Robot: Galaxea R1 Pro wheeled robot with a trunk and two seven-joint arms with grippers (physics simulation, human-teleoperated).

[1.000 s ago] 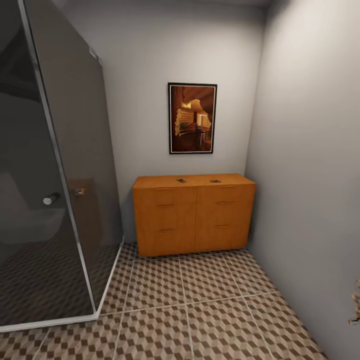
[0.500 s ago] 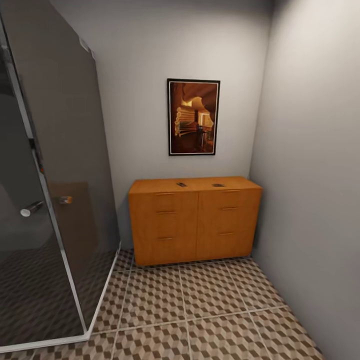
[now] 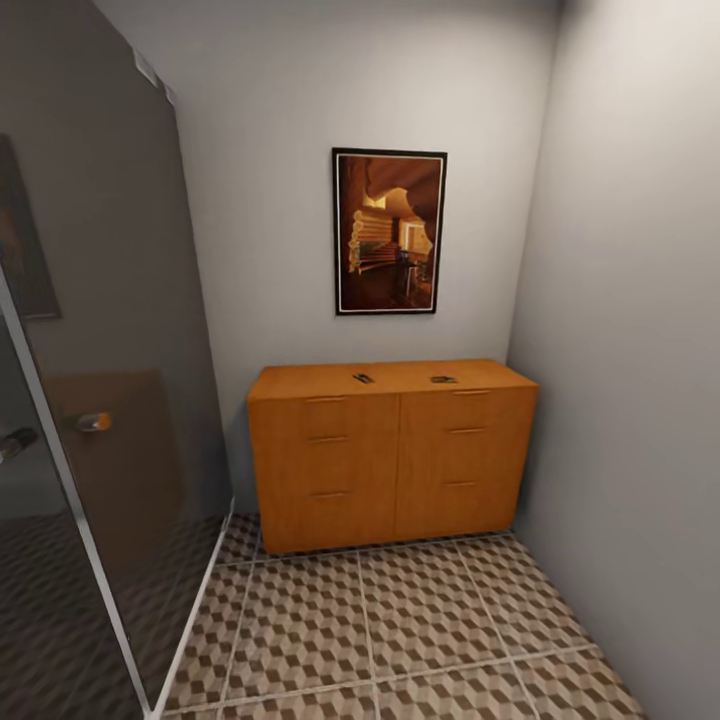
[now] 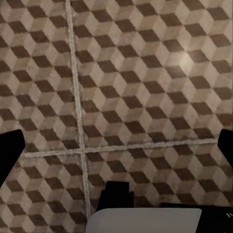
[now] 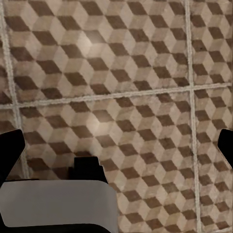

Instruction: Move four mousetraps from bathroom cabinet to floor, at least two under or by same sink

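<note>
The cabinet [image 3: 390,455] at 12 o'clock should be approached squarely; two traps [image 3: 363,378] lie on top. Both grippers [image 4: 119,145] [image 5: 119,145] are spread, empty.

Your left gripper [image 4: 116,145] points straight down, its two dark fingertips [image 4: 10,150] spread wide at opposite sides of the left wrist view, nothing between them. Your right gripper [image 5: 116,145] matches it: aimed downward, fingertips [image 5: 9,150] far apart, holding nothing.

Grey walls [image 3: 300,90]; framed picture [image 3: 389,232] on back wall; glass shower screen [image 3: 90,400] at left.
</note>
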